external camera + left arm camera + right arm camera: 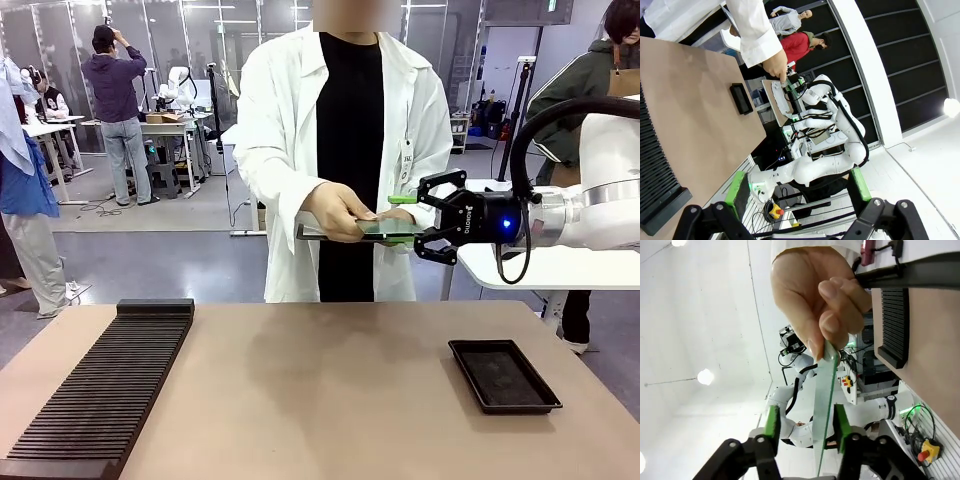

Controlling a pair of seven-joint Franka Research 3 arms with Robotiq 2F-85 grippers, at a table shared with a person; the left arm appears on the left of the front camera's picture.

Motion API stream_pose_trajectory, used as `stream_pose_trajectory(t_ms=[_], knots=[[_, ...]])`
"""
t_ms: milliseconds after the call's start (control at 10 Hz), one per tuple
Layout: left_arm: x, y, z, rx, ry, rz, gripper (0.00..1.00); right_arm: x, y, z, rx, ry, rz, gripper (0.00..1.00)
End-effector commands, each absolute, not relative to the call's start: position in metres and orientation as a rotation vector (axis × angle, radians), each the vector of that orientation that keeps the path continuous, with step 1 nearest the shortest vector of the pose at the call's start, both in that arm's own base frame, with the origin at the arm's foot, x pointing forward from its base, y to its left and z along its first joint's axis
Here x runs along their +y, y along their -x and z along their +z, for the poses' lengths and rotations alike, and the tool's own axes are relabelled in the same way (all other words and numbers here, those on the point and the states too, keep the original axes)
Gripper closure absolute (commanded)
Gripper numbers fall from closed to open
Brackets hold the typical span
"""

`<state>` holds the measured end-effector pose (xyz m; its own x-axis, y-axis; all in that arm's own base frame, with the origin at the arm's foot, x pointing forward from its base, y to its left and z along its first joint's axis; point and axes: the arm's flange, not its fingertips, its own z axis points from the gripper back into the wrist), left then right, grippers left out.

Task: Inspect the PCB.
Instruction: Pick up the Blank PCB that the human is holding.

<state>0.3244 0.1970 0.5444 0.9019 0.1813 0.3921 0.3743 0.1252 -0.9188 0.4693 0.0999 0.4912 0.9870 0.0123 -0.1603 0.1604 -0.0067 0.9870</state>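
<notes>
The PCB (392, 228), a thin green board, is held out flat above the far side of the table by the person's hand (338, 208). My right gripper (408, 225) reaches in from the right and straddles the board's near edge. In the right wrist view the PCB (824, 400) shows edge-on between the green pads (772, 422), close to one pad and with a clear gap to the other, while the person's hand (815, 295) pinches its far end. My right gripper (806, 422) is not clamped on it. My left gripper (795, 222) stands wide open on nothing, off the table.
The person holds a dark tablet (325, 236) just under the PCB. A black shallow tray (503, 375) lies at the table's right. A long black slotted rack (110, 385) runs along the left side. Other people stand farther back.
</notes>
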Motion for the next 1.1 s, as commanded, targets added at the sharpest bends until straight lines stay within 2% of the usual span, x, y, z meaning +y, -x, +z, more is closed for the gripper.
stream_pose_trajectory(t_ms=[0,400,1000], knots=[[0.198,-0.323,0.545,-0.469,1.465,-0.169,0.00,0.101,-0.476,0.495,0.198,-1.584,-0.154,1.00],[0.198,-0.323,0.545,-0.469,1.465,-0.169,0.00,0.117,-0.480,0.492,0.280,-1.569,-0.151,1.00],[0.198,-0.323,0.545,-0.469,1.465,-0.169,0.00,0.114,-0.473,0.484,0.248,-1.570,-0.163,1.00]])
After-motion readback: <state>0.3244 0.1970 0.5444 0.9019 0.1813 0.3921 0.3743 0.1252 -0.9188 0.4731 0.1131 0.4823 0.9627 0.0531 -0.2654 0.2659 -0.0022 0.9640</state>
